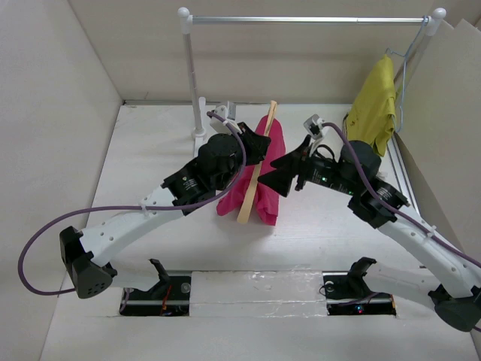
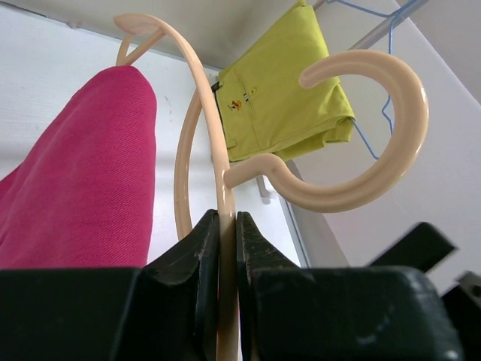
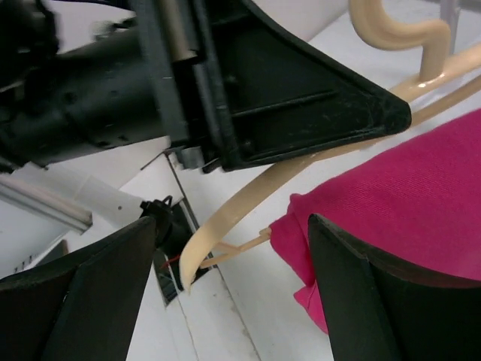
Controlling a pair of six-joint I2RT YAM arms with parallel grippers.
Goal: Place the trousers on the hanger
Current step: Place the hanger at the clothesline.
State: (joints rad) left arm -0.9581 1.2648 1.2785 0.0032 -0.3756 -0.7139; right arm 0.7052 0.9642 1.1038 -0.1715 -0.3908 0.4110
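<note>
The left gripper [image 2: 228, 226] is clamped narrow on the curved arm of the hanger [image 2: 225, 169]. The hook curls up beyond its fingers and off to their right. The trousers [image 2: 83, 173] hang just left of those fingers, folded over the hanger's thin lower bar. From above, they cover most of its length.

The right gripper [image 3: 233, 226] stands wide and holds nothing. One tip of the hanger, the bare end of the bar and a corner of the cloth lie between its fingers, and it touches none of them.

I judge the draping to be nearly done, with the step in hand being to pass the hanger from the left gripper to the right. The next move likely calls for the right gripper to close on the hanger and take it over. Meanwhile the left must hold the hanger until the right has gripped it, then let go. I cannot tell whether both legs lie over the bar.
</note>
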